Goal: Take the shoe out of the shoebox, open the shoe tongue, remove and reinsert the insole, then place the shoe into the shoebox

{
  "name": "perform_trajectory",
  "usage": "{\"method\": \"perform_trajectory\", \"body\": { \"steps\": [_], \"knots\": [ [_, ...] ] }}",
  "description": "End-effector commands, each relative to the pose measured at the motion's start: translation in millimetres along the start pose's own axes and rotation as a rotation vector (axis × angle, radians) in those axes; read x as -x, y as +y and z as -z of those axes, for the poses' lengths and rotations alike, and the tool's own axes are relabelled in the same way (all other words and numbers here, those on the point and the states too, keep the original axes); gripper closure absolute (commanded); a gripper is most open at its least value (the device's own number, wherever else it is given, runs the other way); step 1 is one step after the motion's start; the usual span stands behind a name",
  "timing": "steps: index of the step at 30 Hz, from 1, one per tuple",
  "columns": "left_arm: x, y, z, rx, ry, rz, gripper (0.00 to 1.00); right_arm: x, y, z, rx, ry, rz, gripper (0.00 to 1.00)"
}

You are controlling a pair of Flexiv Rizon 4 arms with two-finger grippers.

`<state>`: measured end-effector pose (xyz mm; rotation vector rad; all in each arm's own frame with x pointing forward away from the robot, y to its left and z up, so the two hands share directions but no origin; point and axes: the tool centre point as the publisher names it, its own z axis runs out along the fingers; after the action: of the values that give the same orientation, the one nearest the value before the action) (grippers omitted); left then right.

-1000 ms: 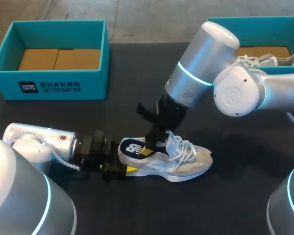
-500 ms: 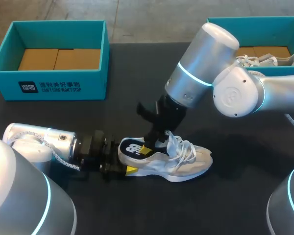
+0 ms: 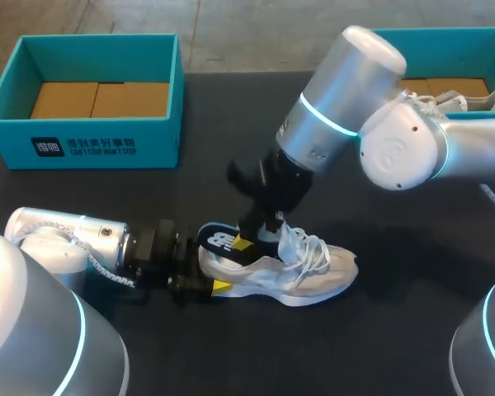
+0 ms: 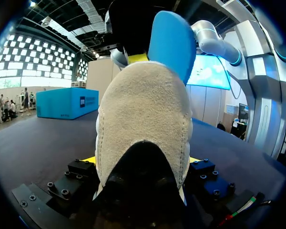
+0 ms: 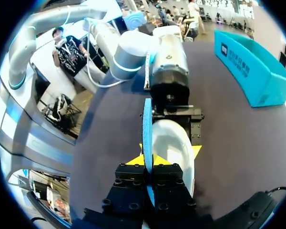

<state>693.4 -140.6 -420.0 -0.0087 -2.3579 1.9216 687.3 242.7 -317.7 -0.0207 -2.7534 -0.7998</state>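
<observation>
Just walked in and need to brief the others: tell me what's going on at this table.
The left arm lies low on the table, its jaws clamped on the heel of a grey shoe. The right arm hangs over the shoe, its jaws pinching the blue insole, which stands partly out of the shoe's opening. An open teal shoebox sits farther back on the table.

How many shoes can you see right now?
2. One shoe lies on the table, heel in the left end effector; the second shoe sits in the far right box, partly behind the right arm. More could be hidden there.
</observation>
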Motion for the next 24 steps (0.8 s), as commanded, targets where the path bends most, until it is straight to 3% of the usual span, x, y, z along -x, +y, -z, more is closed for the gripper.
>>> {"method": "perform_trajectory", "body": {
  "steps": [1,11,13,24],
  "knots": [
    [1.8,3,-1,0.0,-0.003,-0.001,1.0,-8.8,5.3,20,0.011,-0.034,0.022,1.0],
    [1.8,3,-1,0.0,-0.003,-0.001,1.0,-5.3,23.4,42,0.089,-0.082,0.074,1.0],
    [1.8,3,-1,0.0,-0.003,-0.001,1.0,-6.6,27.8,47,0.05,-0.109,0.053,1.0],
    [1.8,3,-1,0.0,-0.003,-0.001,1.0,-6.6,27.8,47,0.05,-0.109,0.053,1.0]
  ]
}}
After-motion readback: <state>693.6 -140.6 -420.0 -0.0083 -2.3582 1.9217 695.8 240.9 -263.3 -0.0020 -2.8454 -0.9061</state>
